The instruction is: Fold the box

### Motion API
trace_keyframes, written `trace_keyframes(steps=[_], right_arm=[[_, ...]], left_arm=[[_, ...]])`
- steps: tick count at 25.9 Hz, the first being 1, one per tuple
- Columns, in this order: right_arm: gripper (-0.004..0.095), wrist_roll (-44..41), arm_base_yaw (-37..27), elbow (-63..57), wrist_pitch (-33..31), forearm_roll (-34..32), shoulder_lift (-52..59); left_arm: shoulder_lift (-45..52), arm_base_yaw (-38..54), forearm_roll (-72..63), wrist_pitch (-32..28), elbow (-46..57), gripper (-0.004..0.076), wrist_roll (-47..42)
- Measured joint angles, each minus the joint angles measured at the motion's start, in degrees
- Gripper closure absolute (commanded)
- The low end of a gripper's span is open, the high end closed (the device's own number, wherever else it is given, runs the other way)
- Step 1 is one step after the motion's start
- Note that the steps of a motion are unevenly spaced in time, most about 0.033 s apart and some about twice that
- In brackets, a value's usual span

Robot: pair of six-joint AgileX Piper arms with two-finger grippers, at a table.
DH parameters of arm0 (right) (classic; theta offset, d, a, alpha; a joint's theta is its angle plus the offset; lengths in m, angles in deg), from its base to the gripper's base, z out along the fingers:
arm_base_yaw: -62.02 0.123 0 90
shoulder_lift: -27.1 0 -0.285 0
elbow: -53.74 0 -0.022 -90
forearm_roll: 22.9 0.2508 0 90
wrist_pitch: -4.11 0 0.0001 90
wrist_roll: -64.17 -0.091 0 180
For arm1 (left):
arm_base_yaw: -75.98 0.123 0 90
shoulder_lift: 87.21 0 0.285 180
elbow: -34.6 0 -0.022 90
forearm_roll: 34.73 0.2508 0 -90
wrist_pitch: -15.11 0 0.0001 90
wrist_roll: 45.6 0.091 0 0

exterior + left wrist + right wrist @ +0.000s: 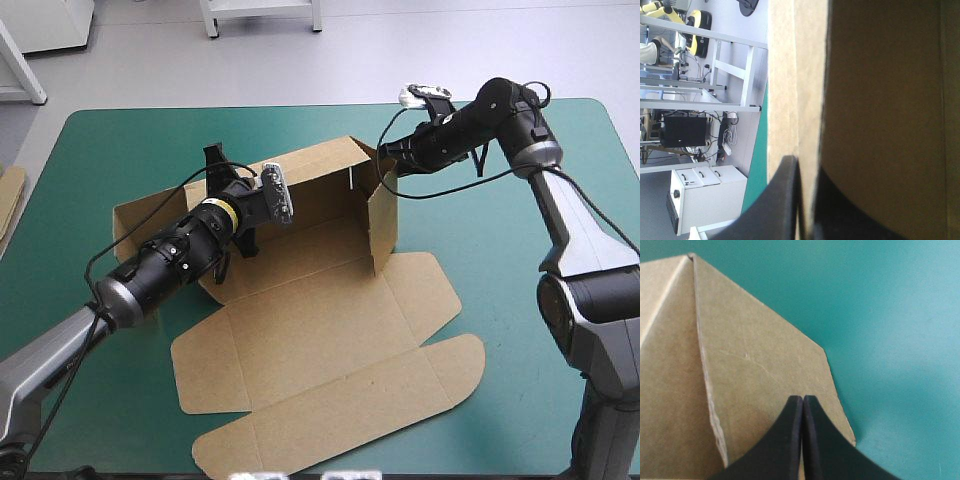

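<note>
The brown box (310,330) lies mid-table with its lid and front flaps flat toward the near edge. Its back wall (320,180) and right side wall (383,225) stand raised. My left gripper (250,212) is at the box's left end. In the left wrist view it (805,170) is shut on an upright board wall (790,100) seen edge-on between the fingers. My right gripper (384,162) is at the top back corner of the right wall. In the right wrist view it (803,399) is shut, its tips over a brown flap (755,375), with nothing between them.
More brown board (10,200) shows at the table's left edge. Bare teal-green cover (520,300) stretches to the right of the box and along the far edge (150,130). The box's flat left flap (135,220) lies beside my left arm.
</note>
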Motion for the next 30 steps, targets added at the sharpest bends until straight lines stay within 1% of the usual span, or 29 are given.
trace_keyframes(steps=[3,8,10,14,17,21,23,25,26,28,30], right_arm=[[0.0908,3.8,1.2,-9.6,7.6,1.3,5.2],[0.0908,16.0,1.3,-24.4,21.3,8.4,10.6],[0.0908,20.8,1.3,-28.3,24.1,11.7,12.0],[0.0908,30.3,1.3,-34.9,27.9,19.3,15.2],[0.0908,37.3,1.3,-39.0,30.2,23.3,17.0],[0.0907,48.1,1.3,-42.3,30.3,28.6,18.2],[0.0892,52.1,1.3,-42.7,29.4,29.9,18.3],[0.0829,54.8,1.3,-42.8,29.2,30.2,18.3],[0.0778,55.5,1.3,-42.8,29.0,30.3,18.3],[0.0645,56.4,1.3,-42.8,28.4,30.4,18.3],[0.0485,56.6,1.3,-42.8,27.7,30.4,18.3]], left_arm=[[0.0,0.0,0.0,-0.1,0.0,0.0732,0.0],[0.0,0.0,-0.1,-0.5,0.5,0.0732,0.0],[0.1,0.0,0.0,-0.9,1.0,0.0733,0.0],[0.4,0.0,0.0,-1.3,1.4,0.0732,0.0],[0.5,0.0,-0.1,-1.4,1.5,0.0732,0.0],[0.5,0.0,-0.2,-1.4,1.5,0.0733,0.0],[0.5,0.0,-0.2,-1.4,1.5,0.0733,0.0],[0.5,0.0,-0.2,-1.4,1.5,0.0733,0.0],[0.5,0.0,-0.2,-1.4,1.5,0.0733,0.0],[0.5,0.0,-0.2,-1.4,1.5,0.0732,0.0],[0.5,0.0,-0.2,-1.4,1.5,0.0733,0.0]])
